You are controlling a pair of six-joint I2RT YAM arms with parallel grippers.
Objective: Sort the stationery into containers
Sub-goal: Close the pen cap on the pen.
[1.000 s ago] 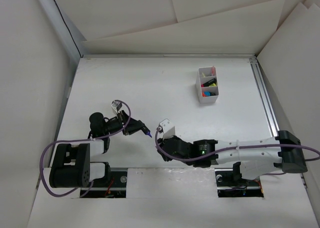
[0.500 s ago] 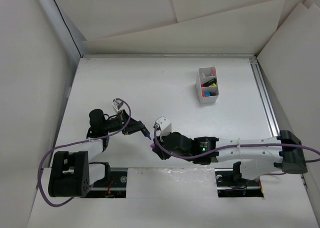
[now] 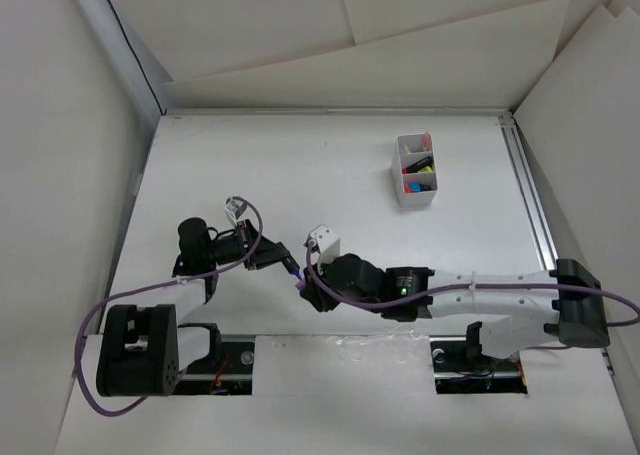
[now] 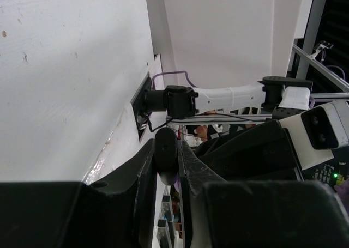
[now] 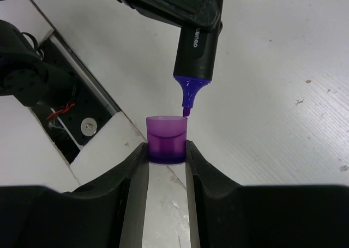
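Pinching: right claw [image 5: 166, 156], purple cap [image 5: 166, 136]; left claw [image 4: 166, 159], highlighter [image 5: 199, 43].

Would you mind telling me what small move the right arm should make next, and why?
Probably nudge the purple cap sideways so its mouth centres on the tip of the highlighter before pushing on. The right pincer grips the cap, open end facing the uncapped highlighter held by the left pincer; the tip sits just short of the rim, over its edge rather than its middle.

White table [image 3: 300, 175] carries a white box [image 3: 418, 200] (compartmented, far right).
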